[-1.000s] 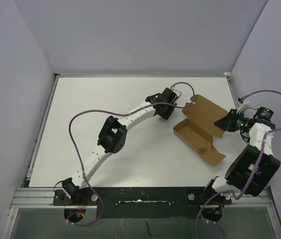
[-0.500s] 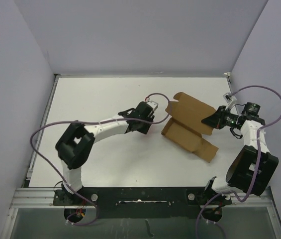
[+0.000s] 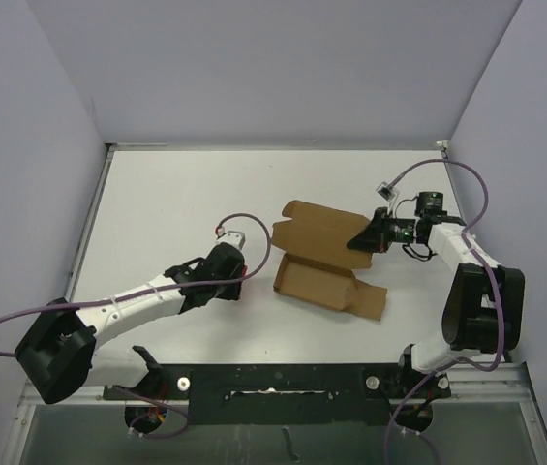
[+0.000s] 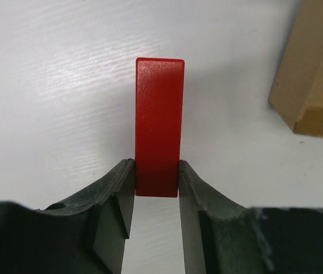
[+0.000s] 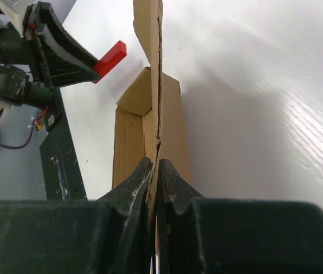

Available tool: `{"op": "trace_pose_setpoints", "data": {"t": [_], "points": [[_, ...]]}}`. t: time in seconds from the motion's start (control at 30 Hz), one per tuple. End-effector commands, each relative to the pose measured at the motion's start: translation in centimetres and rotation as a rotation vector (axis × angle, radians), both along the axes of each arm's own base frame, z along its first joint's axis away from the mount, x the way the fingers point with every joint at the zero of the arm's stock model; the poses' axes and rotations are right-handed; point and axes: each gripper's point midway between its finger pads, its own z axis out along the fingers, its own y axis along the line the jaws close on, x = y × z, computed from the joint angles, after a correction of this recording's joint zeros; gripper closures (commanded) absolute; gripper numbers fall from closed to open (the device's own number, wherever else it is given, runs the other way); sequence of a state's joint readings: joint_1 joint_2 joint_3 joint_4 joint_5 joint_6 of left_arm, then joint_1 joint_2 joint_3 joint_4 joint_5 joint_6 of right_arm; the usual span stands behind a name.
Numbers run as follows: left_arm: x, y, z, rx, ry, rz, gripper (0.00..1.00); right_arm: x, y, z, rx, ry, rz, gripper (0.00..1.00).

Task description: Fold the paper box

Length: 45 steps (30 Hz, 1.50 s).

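Pinching an upright flap of the paper box point(image 3: 319, 263) edge-on, the right gripper point(image 5: 154, 166) has its jaws pressed together on the thin cardboard. Over the last second it has dragged the box from the right side to the middle of the worktop point(image 3: 176, 203), where it lies open and part-folded. The left gripper point(image 4: 156, 169) has swung back toward the near left. It clamps a red block point(image 4: 159, 123) by one end, near the box's left edge but apart from it.
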<state>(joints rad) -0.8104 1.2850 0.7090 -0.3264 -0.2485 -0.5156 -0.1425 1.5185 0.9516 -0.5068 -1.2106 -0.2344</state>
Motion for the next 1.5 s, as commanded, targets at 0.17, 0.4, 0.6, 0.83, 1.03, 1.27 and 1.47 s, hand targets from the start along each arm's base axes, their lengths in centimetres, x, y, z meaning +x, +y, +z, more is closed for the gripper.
{"op": "trace_pose_setpoints", "data": {"t": [0.17, 0.4, 0.6, 0.83, 1.03, 1.27, 1.47], "points": [[-0.1, 2.0, -0.7, 0.016, 0.011, 0.135, 0.8, -0.7, 4.1, 1.1, 0.013, -0.064, 0.177, 1.0], [-0.1, 2.2, -0.3, 0.009, 0.018, 0.163, 0.6, -1.3, 5.4, 0.6, 0.015, -0.034, 0.222, 1.0], [-0.9, 2.3, 1.9, -0.054, -0.006, 0.148, 0.56, -1.6, 5.8, 0.7, 0.013, -0.038, 0.238, 1.0], [-1.9, -2.3, 8.3, -0.443, -0.207, -0.127, 0.17, -1.6, 5.3, 1.3, -0.017, -0.097, 0.238, 1.0], [0.1, -2.7, 14.0, -0.748, -0.315, -0.258, 0.02, -2.1, 5.3, 2.1, 0.004, -0.136, 0.275, 1.0], [3.5, -3.7, 15.7, -0.924, -0.258, -0.422, 0.06, -2.4, 5.6, 2.3, -0.009, -0.161, 0.303, 1.0], [5.8, -4.1, 14.5, -0.815, -0.299, -0.432, 0.09, -2.7, 6.1, 2.3, -0.025, -0.182, 0.334, 1.0]]}}
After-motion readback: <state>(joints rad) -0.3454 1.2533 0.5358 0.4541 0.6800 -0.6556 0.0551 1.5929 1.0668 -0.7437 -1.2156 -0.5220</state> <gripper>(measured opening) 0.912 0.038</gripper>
